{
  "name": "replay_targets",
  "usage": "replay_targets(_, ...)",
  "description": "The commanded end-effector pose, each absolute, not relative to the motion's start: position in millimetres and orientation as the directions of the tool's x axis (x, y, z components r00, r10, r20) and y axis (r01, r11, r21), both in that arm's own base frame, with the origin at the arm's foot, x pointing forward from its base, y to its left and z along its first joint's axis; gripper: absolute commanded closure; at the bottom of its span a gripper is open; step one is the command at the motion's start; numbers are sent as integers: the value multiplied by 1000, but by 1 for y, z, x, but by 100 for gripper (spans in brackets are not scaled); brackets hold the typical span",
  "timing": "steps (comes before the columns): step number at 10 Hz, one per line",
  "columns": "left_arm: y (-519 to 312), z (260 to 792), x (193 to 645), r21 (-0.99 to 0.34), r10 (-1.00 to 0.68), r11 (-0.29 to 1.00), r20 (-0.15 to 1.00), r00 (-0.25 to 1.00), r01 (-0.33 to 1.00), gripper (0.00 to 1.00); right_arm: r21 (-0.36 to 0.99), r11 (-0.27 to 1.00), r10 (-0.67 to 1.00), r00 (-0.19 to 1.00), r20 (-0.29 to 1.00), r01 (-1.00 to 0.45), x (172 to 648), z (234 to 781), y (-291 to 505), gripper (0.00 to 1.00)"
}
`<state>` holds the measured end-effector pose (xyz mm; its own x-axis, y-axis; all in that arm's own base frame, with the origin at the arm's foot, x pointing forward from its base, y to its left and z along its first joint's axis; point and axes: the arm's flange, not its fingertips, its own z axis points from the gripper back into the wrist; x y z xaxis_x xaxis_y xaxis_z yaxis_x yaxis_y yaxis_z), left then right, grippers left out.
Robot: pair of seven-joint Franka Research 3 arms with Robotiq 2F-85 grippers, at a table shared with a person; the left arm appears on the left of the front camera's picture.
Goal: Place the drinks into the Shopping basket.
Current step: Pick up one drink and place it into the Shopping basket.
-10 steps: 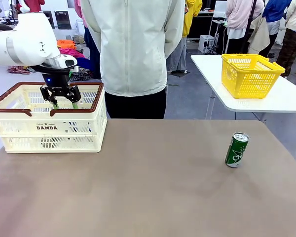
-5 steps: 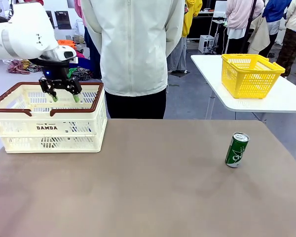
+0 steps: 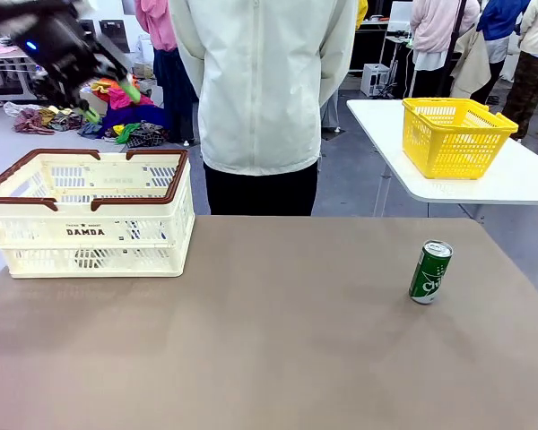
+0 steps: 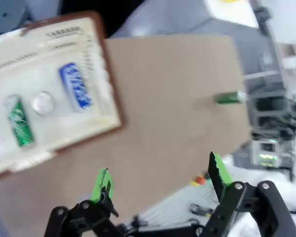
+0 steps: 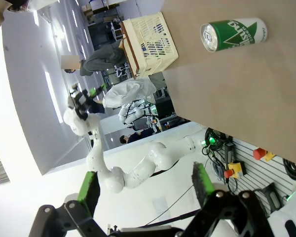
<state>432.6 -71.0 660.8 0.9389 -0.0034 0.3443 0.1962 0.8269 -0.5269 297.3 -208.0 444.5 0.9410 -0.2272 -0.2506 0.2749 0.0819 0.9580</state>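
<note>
Table (image 3: 278, 340): 1 green can (image 3: 429, 271) stands on its right side, well apart from the basket; left to move.
Basket (image 3: 134, 235): holds 3 cans, the blue can (image 4: 75, 85) among them.
Left gripper (image 4: 158, 164): open, empty, high over the basket.
Right gripper (image 5: 144, 175): open, empty.

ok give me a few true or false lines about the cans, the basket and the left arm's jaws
1. A green can stands upright on the table. True.
2. The blue can stands on the table too. False: it lies inside the Shopping basket.
3. A second green can lies inside the Shopping basket. True.
4. The left jaws are shut on a can. False: they stand open and hold nothing.
</note>
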Motion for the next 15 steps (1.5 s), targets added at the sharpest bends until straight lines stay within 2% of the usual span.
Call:
replay_targets(1, -35, 621, 361, -742, 24, 635, 301, 953, 218, 0, 953, 84, -221, 938, -267, 291, 294, 449, -209, 0)
replay_targets(3, -11, 579, 316, -895, 186, 399, 293, 938, 201, 0, 953, 84, -221, 938, -267, 291, 294, 449, -209, 0)
replay_targets(4, 4, 560, 313, -941, 217, 284, 250, 944, 184, 0, 953, 84, -221, 938, -267, 291, 294, 449, -209, 0)
replay_targets(5, 16, 545, 323, -951, 63, 200, 252, 966, 235, 0, 953, 84, -221, 938, -267, 291, 294, 449, -209, 0)
replay_targets(6, 31, 529, 347, -978, 44, 180, 114, 993, 104, 0, 953, 84, -221, 938, -267, 291, 294, 449, -209, 0)
replay_targets(7, 6, 556, 305, -938, 168, 283, 253, 953, 199, 0, 953, 84, -221, 938, -267, 291, 294, 449, -209, 0)
replay_targets(15, 6, 556, 305, -938, 168, 283, 253, 953, 199, 0, 953, 84, -221, 938, -267, 291, 294, 449, -209, 0)
